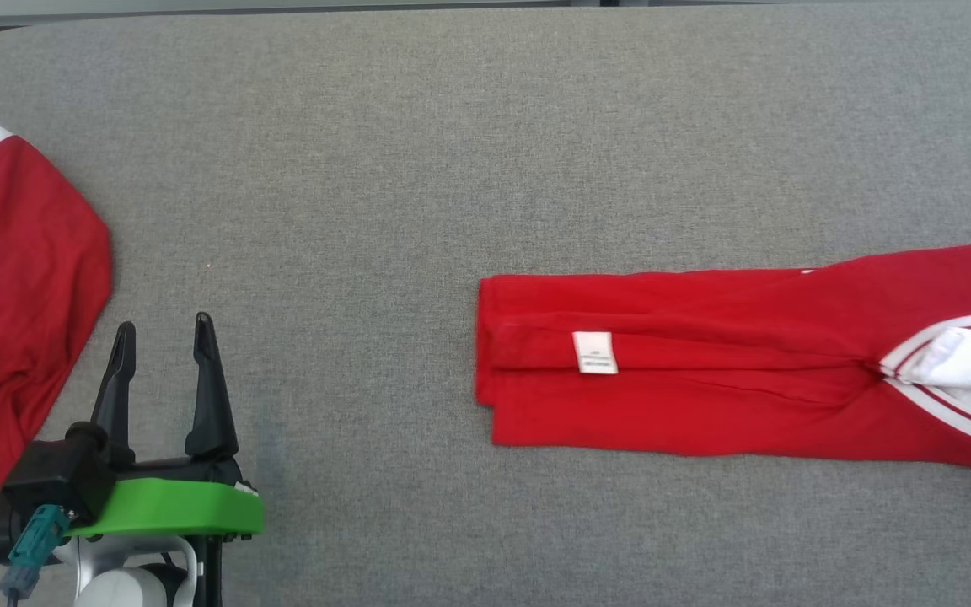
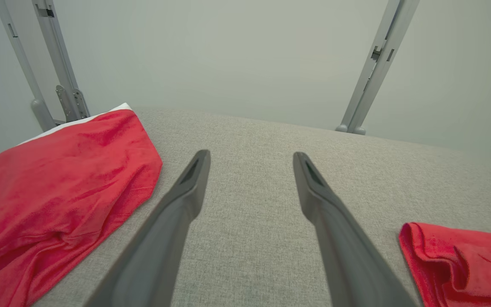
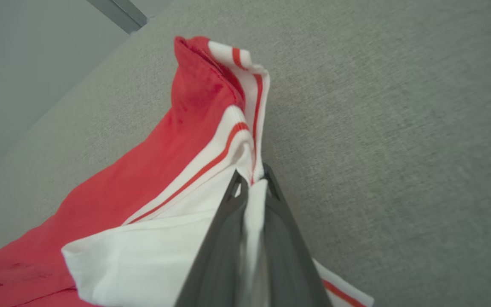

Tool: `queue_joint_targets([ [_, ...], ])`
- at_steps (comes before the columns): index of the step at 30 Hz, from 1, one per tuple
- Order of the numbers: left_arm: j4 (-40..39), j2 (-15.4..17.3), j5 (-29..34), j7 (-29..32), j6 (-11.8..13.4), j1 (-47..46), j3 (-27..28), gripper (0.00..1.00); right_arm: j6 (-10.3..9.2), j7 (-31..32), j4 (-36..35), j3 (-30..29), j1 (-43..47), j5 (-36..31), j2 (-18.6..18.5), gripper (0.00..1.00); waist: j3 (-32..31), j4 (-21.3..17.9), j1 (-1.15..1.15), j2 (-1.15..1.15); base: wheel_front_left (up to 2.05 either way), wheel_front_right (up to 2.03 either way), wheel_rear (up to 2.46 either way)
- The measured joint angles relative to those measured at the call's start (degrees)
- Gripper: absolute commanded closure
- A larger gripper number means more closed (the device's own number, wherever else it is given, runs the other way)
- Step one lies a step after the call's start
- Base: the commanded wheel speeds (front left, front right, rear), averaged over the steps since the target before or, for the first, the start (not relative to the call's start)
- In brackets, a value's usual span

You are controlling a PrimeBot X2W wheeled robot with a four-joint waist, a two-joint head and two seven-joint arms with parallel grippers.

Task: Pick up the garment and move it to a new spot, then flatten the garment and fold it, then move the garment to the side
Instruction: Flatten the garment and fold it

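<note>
Right end effector (image 3: pixel 252 177) pinches garment (image 3: pixel 164 170) at white trim.

The head camera looks down on the tabletop (image 1: pixel 452 126); the left wrist camera, low across it toward a wall (image 2: pixel 228 55); the right wrist camera sits close over the garment (image 3: pixel 177 140), shared by all.

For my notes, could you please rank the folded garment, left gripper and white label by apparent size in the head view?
1. folded garment, partly cut off at the edge
2. left gripper
3. white label
</note>
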Motion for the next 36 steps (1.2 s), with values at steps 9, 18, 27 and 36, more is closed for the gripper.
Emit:
queue_joint_targets([
  [9,3.43,-0.04,-0.22,0.16,-0.36,0.41,-1.26,0.0,0.25,-1.15,-8.29,-3.3,-0.57,3.69,-0.88,1.0,-1.78,-0.23,0.0,0.0,0.0,0.0,0.0],
  [18,5.57,-0.14,-0.29,1.23,-1.15,1.2,-4.17,0.0,0.43,3.68,-23.83,8.69,-1.36,3.85,6.3,1.0,-3.9,0.56,0.0,0.0,0.0,0.0,0.0],
  [27,6.06,-0.25,-0.09,2.24,-2.79,1.05,-7.59,0.0,-2.11,2.72,-27.1,17.2,-3.4,-4.19,14.36,1.0,-2.71,3.24,0.0,0.0,0.0,0.0,0.0],
  [36,7.58,-0.32,-0.09,2.18,-2.81,-0.02,-7.31,0.0,-6.0,1.31,-24.19,26.87,-9.67,-14.96,21.49,1.0,-0.68,4.66,0.0,-0.01,0.0,0.0,0.0],
])
